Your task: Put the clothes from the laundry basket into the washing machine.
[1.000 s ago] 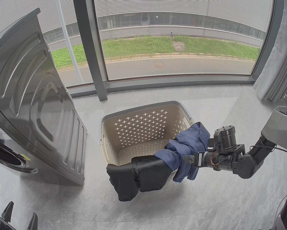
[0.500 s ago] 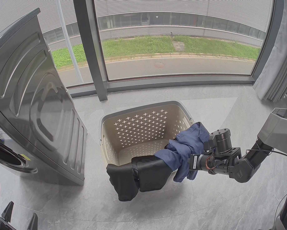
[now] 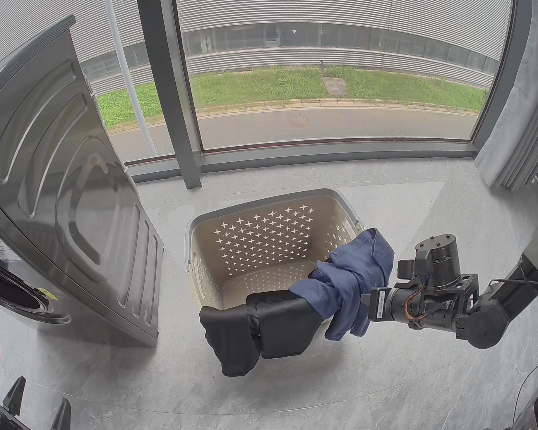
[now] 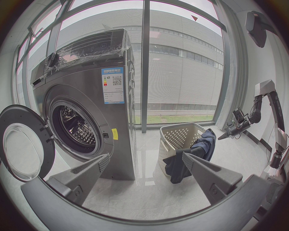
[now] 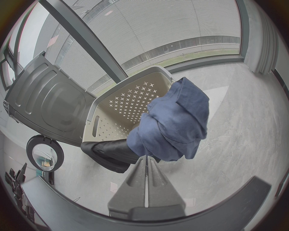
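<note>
The right gripper (image 5: pixel 146 160), jaws pressed shut on nothing, sits just beside the crumpled blue fabric garment (image 3: pixel 347 280) draped over the cream perforated plastic laundry basket's (image 3: pixel 268 204) rim at 4 o'clock, so it should probably open wide and bite a thick fold, while the left gripper (image 4: pixel 145 155) gapes empty.

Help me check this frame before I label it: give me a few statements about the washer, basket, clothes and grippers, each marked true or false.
1. The washing machine has its door open. True.
2. The blue garment lies flat on the floor of the basket. False: it hangs over the basket's rim on the robot's right side.
3. The fingers of the right gripper are shut. True.
4. The fingers of the left gripper are shut. False: they are spread wide open.
5. A black garment is draped over the basket's near rim. True.
</note>
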